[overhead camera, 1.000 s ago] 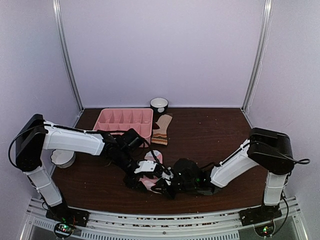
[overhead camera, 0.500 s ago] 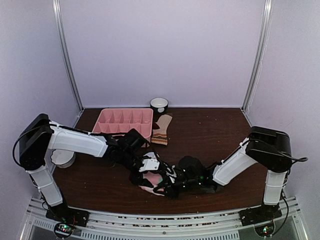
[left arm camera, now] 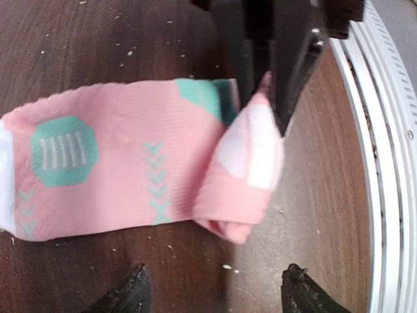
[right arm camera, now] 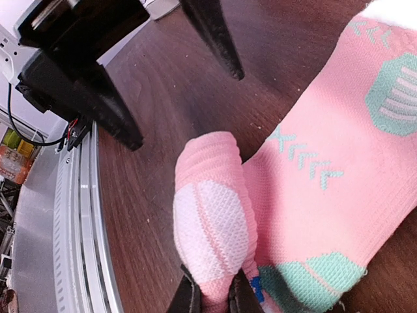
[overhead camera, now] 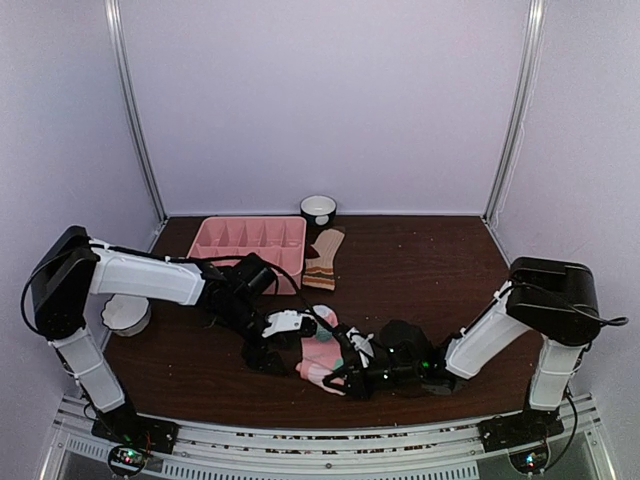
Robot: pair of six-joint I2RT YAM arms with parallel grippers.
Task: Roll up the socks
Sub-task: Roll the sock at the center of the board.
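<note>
Overhead: pink sock [overhead camera: 320,355] lies front-centre, tan sock [overhead camera: 323,258] farther back beside pink tray [overhead camera: 230,240]; left wrist: left gripper [left arm camera: 215,293] spread wide above pink sock, empty; right wrist: right gripper [right arm camera: 214,297] pinched on its folded end.

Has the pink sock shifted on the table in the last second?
Yes. The pink sock has slid a little to the right, farther from the pink tray, in the top view.

Soft, even, faintly violet light from above; the dark tabletop [overhead camera: 430,260] shows only weak shadows. Top view sharp. Wrist views are softer, the pink sock [left arm camera: 117,169] slightly blurred, near edges defocused.
</note>
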